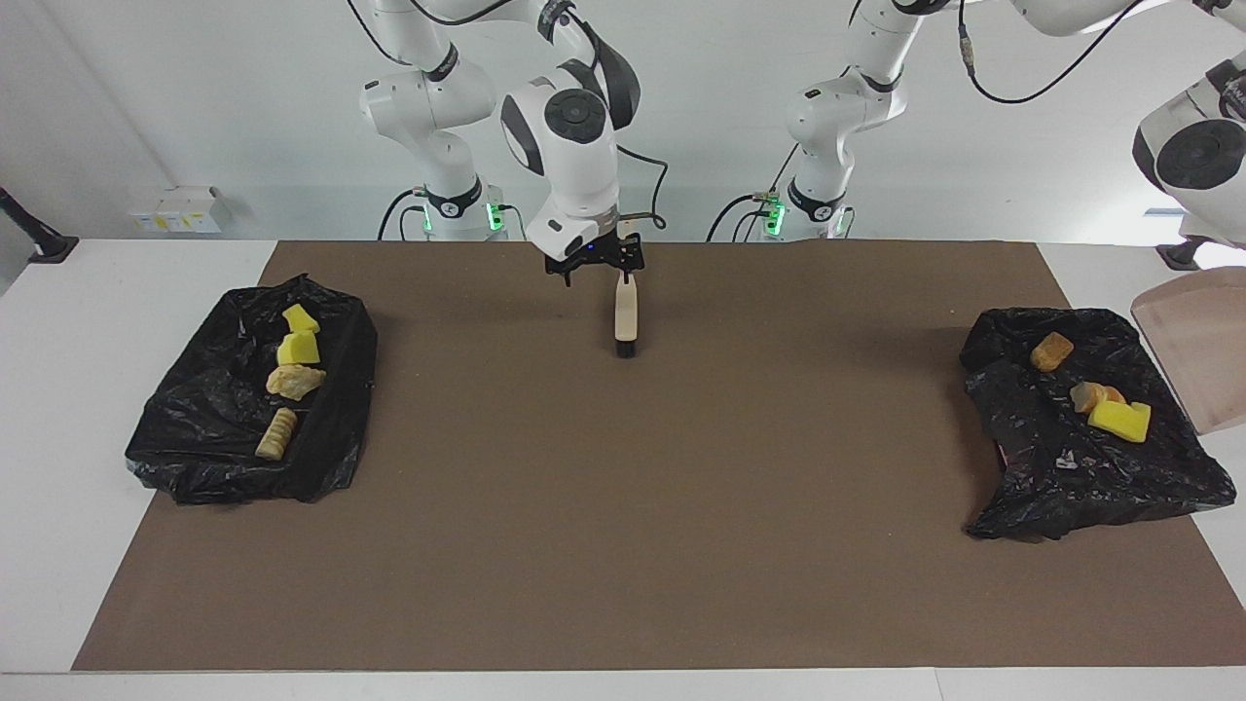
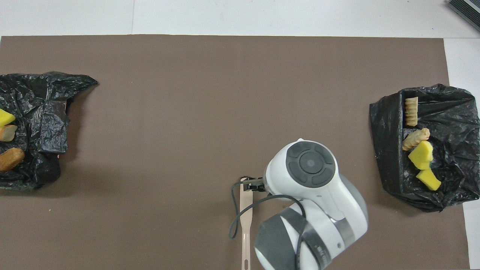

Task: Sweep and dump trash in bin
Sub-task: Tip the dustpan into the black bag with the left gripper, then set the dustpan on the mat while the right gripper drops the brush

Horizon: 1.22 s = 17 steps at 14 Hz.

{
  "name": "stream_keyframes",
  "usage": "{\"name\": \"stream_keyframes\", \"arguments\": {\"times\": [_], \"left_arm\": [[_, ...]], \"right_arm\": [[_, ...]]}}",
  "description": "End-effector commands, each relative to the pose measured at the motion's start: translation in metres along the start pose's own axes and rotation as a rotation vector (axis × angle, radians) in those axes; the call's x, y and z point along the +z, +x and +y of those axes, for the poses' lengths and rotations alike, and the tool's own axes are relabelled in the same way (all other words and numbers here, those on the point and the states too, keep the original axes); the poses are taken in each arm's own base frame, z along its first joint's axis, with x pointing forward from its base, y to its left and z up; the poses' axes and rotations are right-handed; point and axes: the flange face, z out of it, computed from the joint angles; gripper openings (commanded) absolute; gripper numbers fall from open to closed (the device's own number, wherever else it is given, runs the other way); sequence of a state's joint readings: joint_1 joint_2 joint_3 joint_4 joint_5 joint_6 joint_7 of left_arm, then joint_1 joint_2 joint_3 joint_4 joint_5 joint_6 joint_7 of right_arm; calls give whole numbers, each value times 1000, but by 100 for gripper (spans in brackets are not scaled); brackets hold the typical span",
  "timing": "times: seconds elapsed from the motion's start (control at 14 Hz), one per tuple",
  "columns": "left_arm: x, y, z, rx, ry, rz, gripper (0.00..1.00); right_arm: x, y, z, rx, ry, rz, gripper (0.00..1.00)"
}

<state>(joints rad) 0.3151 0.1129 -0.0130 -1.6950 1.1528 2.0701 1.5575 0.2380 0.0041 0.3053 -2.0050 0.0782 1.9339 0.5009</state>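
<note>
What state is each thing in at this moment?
Brush: lying flat on the mat, not held.
Dustpan: raised, tipped, empty.
Right gripper: open, over the brush's bristle end.
Left gripper: shut on the dustpan.
Bag at the right arm's end: holds four trash pieces.
Bag at the left arm's end: three trash pieces lie on it.

The facing camera is looking down from high across the brown mat (image 1: 623, 506), toward the two arm bases along its upper edge. The overhead camera is looking steeply down on the same mat (image 2: 187, 93) from above the robots' end (half a turn round). Both are taking in the whole mat from some way off.
</note>
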Motion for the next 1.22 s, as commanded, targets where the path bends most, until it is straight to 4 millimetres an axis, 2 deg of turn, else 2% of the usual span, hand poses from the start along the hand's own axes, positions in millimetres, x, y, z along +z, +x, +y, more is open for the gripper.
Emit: {"name": "stream_keyframes", "arguments": {"times": [0.0, 0.21, 0.36, 0.57, 0.72, 0.93, 1.0, 1.07, 1.14], "left_arm": [[-35, 25, -2, -113, -59, 98, 0], [-70, 61, -9, -262, -135, 294, 0], [-99, 86, -12, -340, -163, 403, 0], [-102, 133, 8, -507, -294, 623, 0], [-102, 150, 6, -609, -332, 652, 0], [-119, 196, 2, -777, -464, 706, 0], [-129, 212, -1, -837, -496, 690, 0], [-145, 222, -4, -880, -509, 680, 0], [-164, 238, -7, -925, -531, 680, 0]], "right_arm": [[-21, 25, 17, -14, -25, 80, 100], [-53, 45, 42, -18, -58, 151, 100], [-84, 58, 76, 11, -68, 171, 100], [-127, 65, 119, 1, -83, 154, 100], [-158, 62, 159, 50, -88, 151, 100], [-196, 50, 221, 127, -68, 178, 100], [-206, 44, 241, 120, -67, 173, 100], [-215, 37, 254, 103, -69, 165, 100], [-222, 32, 276, 105, -59, 156, 100]]}}
